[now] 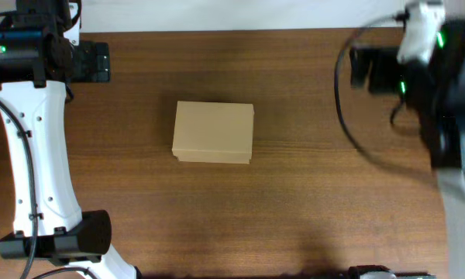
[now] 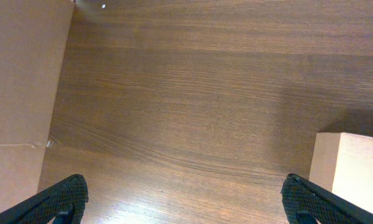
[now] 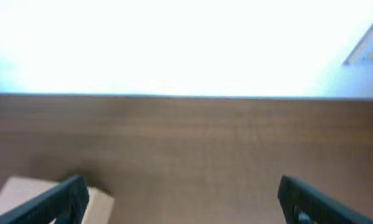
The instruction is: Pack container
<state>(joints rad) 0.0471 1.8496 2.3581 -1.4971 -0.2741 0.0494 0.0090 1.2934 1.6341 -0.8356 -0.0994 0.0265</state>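
The container [image 1: 214, 132] is a tan cardboard box with its lid down, lying in the middle of the wooden table. One corner of it shows at the lower right of the left wrist view [image 2: 354, 171] and at the lower left of the right wrist view [image 3: 25, 193]. My left gripper [image 1: 101, 62] is at the far left of the table, well away from the box. Its fingers are spread wide over bare wood [image 2: 186, 200] and hold nothing. My right gripper [image 1: 361, 68] is at the far right, blurred. Its fingers are also wide apart and empty [image 3: 180, 198].
A flat tan cardboard-like surface [image 2: 18, 93] fills the left edge of the left wrist view, beside the wood. The table's far edge [image 3: 186, 95] runs across the right wrist view with bright white beyond it. The arm bases stand at the table's near edge.
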